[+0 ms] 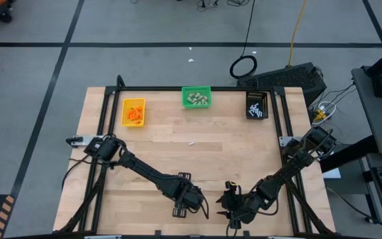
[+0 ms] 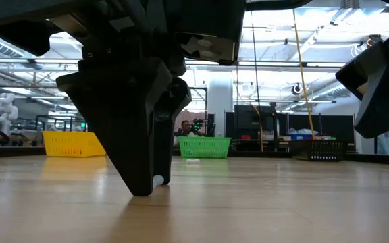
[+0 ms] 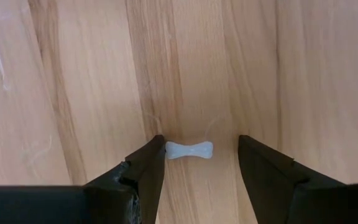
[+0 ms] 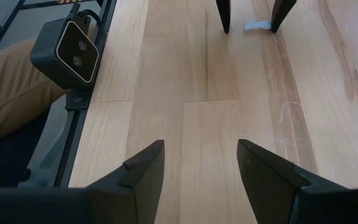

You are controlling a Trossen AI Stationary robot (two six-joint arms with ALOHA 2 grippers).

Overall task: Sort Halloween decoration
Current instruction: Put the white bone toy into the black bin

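Left pincer (image 3: 196, 168) stands open at the counter's (image 1: 231, 146) near edge, straddling a small white bone (image 3: 189, 150) that lies flat between our fingers, one end touching one finger (image 3: 148, 171). We judge it light, stiff, smooth plastic, apt to skid or flip, so we should close across its length, low against the wood. Another white piece (image 1: 191, 143) lies mid-counter. Far off, the yellow bin (image 1: 133, 112), green bin (image 1: 196, 97) and black bin (image 1: 256, 105) hold sorted pieces. Right pincer (image 4: 199, 168) waits open nearby, empty.

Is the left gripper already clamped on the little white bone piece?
No, the left gripper stands open around the white bone piece, with a gap on one side.
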